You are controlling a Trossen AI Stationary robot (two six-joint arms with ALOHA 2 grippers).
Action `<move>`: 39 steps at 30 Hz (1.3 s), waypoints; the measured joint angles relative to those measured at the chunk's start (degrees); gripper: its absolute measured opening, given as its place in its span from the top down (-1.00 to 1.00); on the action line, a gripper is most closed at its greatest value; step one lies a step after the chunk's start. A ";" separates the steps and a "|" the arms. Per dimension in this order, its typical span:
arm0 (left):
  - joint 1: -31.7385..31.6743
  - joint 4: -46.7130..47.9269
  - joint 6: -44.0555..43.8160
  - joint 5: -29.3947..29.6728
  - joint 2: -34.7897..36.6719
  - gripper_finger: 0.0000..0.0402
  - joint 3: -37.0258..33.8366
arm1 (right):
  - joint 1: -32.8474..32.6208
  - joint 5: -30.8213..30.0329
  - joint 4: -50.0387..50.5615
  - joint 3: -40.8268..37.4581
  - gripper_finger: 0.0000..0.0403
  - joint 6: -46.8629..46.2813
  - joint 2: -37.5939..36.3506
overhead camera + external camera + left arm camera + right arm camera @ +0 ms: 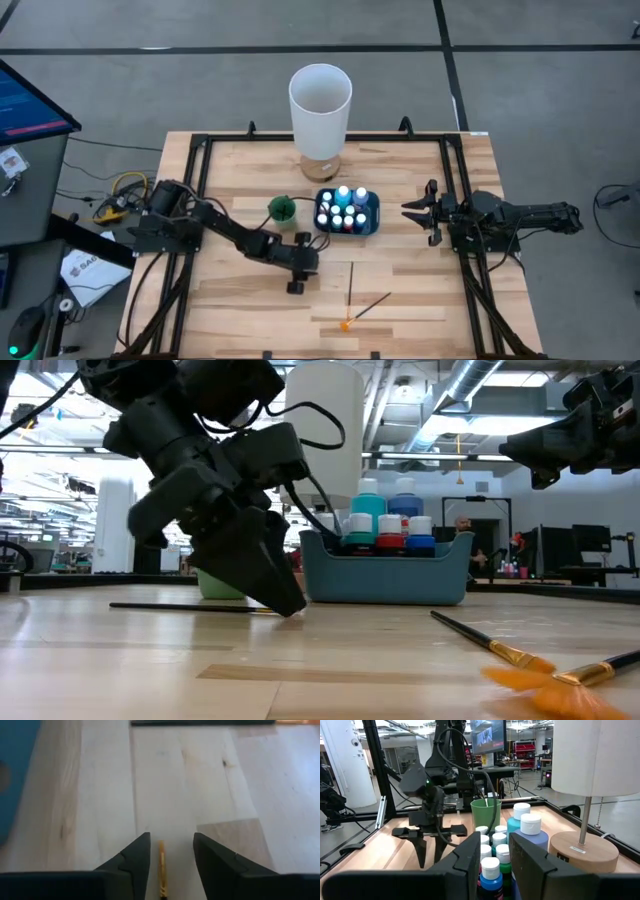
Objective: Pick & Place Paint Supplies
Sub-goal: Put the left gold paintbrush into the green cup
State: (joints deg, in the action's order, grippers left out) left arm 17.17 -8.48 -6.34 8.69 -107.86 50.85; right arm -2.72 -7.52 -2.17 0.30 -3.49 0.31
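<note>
**Bottles in the blue tray, brushes on the wood**

High view: a blue plastic tray [371, 214] holds small pale-capped paint bottles [343, 210]; two thin dark-handled brushes [352, 283] lie on the table.

Left wrist view: left gripper [171, 851], fingers spread, straddles a brush's gold ferrule [162, 867].

Right wrist view: right gripper [494, 856], fingers slightly parted, faces the bottles.

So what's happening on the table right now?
The left claw is down at the table, open, straddling a thin brush that lies between its fingers. Two more brushes lie crossed nearby, both orange-tipped. The paint bottles stand in the blue tray. The right claw waits beside the tray, open and holding nothing.
</note>
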 joint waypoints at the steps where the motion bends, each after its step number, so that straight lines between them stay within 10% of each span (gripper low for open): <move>1: 0.28 0.22 0.01 0.02 0.00 0.34 0.00 | -0.01 -0.01 0.02 -0.02 0.52 -0.02 0.00; 14: 1.05 3.20 -1.65 2.35 0.22 0.95 0.11 | -0.02 -0.01 0.02 -0.01 0.52 0.00 0.01; 39: 5.29 0.98 -7.96 10.01 5.27 1.00 0.02 | -0.02 -0.01 0.02 -0.02 0.52 0.00 -0.01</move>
State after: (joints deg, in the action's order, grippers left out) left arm 22.46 -7.50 -14.30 18.69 -102.58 50.87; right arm -2.74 -7.53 -2.15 0.27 -3.49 0.30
